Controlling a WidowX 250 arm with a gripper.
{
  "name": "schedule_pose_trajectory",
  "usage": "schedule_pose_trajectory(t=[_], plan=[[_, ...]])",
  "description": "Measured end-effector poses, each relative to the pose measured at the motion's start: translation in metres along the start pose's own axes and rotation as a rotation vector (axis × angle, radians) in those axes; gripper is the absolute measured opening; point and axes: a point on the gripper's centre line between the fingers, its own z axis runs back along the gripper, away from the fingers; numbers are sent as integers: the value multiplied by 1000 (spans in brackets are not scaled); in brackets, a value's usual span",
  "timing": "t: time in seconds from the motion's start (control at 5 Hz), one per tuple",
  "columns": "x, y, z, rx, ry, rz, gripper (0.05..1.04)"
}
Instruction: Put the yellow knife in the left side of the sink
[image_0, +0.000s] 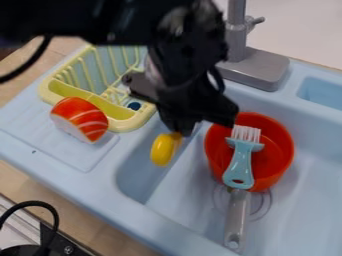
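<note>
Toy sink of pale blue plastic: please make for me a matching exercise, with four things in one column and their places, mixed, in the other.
1. Yellow knife
2. Orange, white-striped toy food piece
3. Light-blue brush with white bristles
4. Round red pot with grey handle

A. In the basin
B. On the drainboard, beside the yellow rack
C. At the black gripper's tips
D. Lying over another thing's rim

Pairs: 1-C, 2-B, 3-D, 4-A
</note>
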Motion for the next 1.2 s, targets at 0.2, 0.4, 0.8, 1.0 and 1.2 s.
schedule_pose_trajectory(t=[0.2,0.4,0.8,1.0,1.2], plan=[[-5,3,-7,-14,4,-1,53],[-13,3,-11,3,19,-22,64],[-12,7,-8,32,43,-13,438],[-6,7,-4,33,38,-12,716],[5,12,7,51,29,10,948]])
